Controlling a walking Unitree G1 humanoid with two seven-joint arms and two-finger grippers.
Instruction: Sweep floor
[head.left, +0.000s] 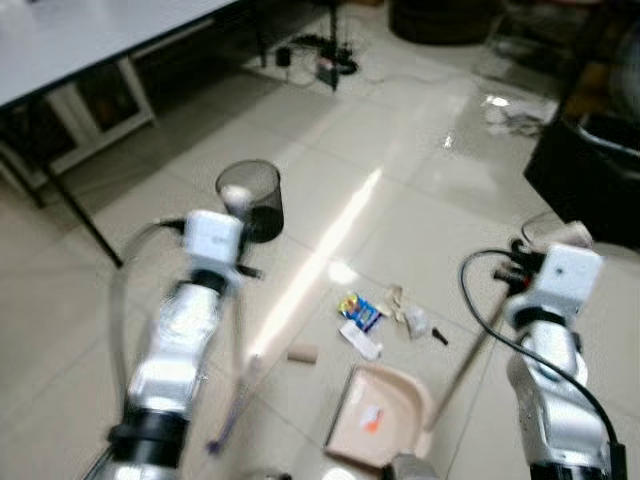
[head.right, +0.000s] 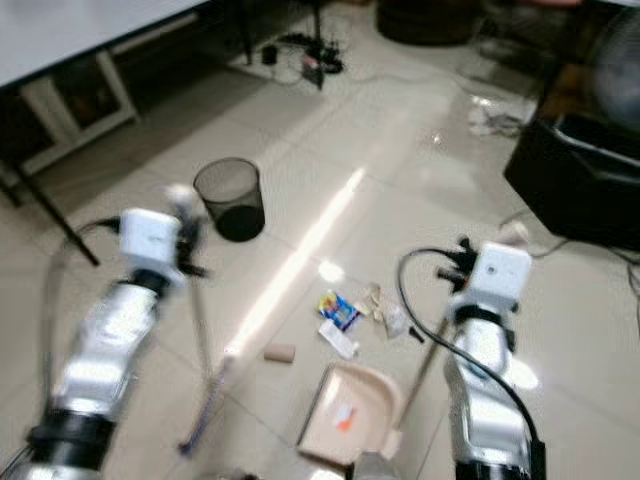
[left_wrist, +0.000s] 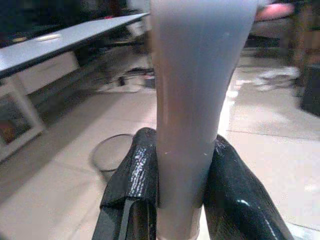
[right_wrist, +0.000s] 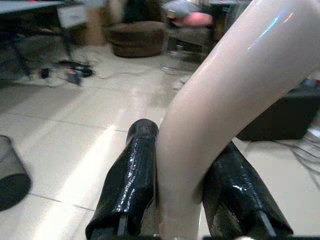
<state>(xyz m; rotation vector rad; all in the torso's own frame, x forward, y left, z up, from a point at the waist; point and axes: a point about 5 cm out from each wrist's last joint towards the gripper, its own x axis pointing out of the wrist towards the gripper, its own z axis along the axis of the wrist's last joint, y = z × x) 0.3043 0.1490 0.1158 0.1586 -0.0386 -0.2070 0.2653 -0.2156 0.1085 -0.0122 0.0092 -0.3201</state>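
On the pale glossy tiled floor (head.left: 420, 150) ahead of the robot, a small heap of litter lies between the two silver arms: a blue and yellow crumpled wrapper (head.left: 360, 311), white scraps of paper (head.left: 362, 341), a few pale bits (head.left: 405, 310) and a short brown cardboard tube (head.left: 302, 353) off to its left. Just in front of the heap, nearer the robot, sits a beige plastic dustpan (head.left: 380, 412) with a long slanted beige handle (head.left: 463, 368) rising toward the right arm. The right claw (right_wrist: 182, 200) is clamped around the curved top of that handle, one black finger (right_wrist: 131, 175) pressed on each side. The left claw (left_wrist: 180, 195) grips the pale grey broom shaft (left_wrist: 192, 100) the same way; the thin shaft runs down beside the left arm to a blurred purple end (head.left: 228, 425) near the floor, well left of the dustpan. A black mesh waste bin (head.left: 252, 200) stands upright on the floor beyond the left arm. A white-topped surface (head.left: 80, 40) on dark legs occupies the far left, and a black box-like object (head.left: 585, 180) sits at the far right.
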